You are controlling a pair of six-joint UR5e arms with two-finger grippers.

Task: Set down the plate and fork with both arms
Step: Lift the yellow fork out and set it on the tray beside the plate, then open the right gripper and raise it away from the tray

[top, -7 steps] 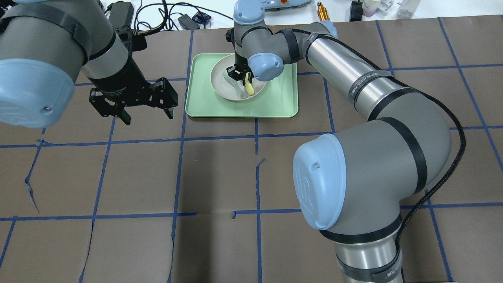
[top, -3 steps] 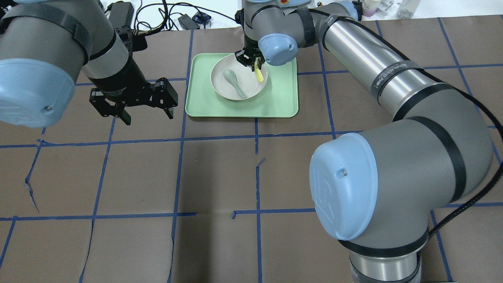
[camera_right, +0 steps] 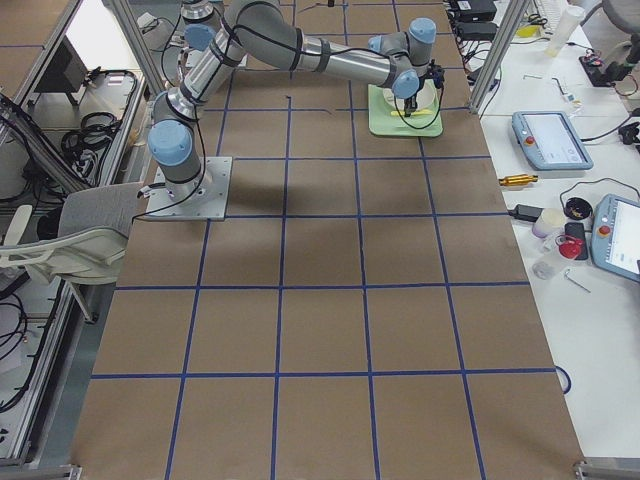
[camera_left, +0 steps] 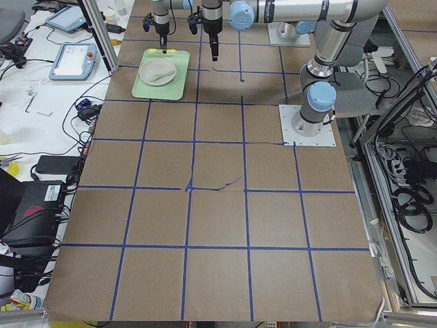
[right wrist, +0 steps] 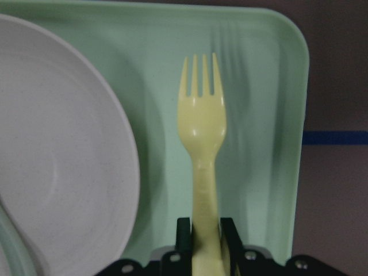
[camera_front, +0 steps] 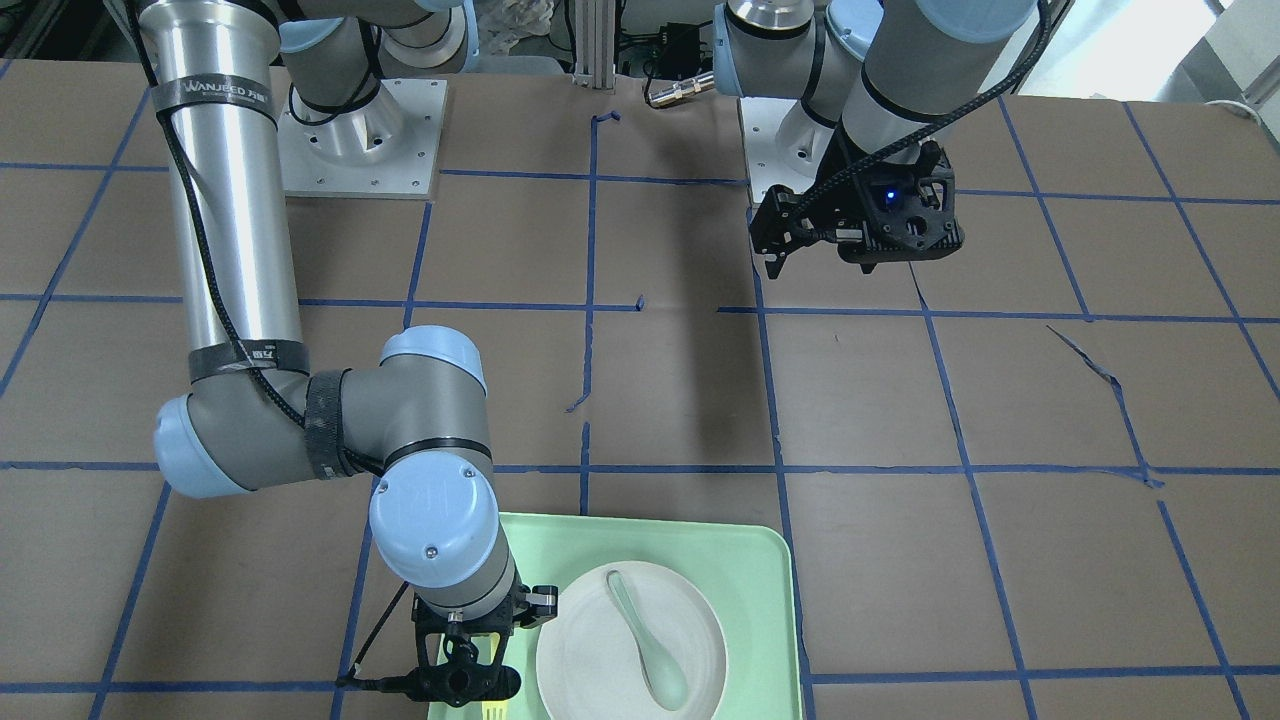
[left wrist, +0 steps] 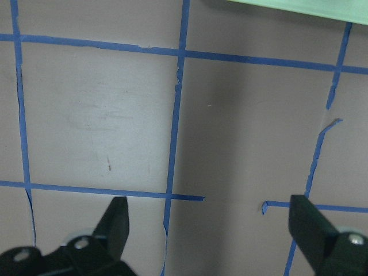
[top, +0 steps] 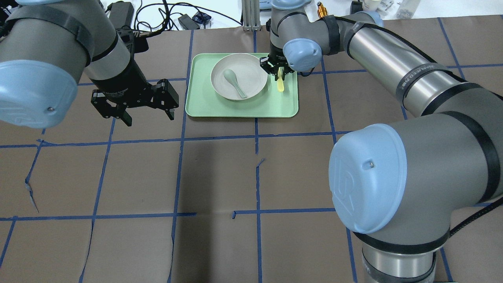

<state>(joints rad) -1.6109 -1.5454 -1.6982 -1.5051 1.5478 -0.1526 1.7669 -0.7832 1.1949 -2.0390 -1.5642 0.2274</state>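
Note:
The off-white plate (top: 251, 70) sits on the mint-green tray (top: 243, 108) at the far middle of the table. It also shows in the front view (camera_front: 590, 660) and in the right wrist view (right wrist: 57, 144). My right gripper (top: 277, 70) is shut on the handle of the yellow fork (top: 280, 84). It holds the fork above the tray's right part, just right of the plate, with the tines (right wrist: 200, 72) pointing away from the gripper (right wrist: 205, 230). My left gripper (top: 149, 117) is open and empty above the brown table, left of the tray; its fingers (left wrist: 118, 221) stand wide apart.
A pale grey-green spoon (top: 235, 82) lies in the plate. The brown table cover carries blue tape lines (top: 180, 137). Cables and small devices (top: 188, 19) lie past the table's far edge.
My right gripper has lifted the fork out of the plate and carried it right, to over the tray's right part. The left arm has not moved.

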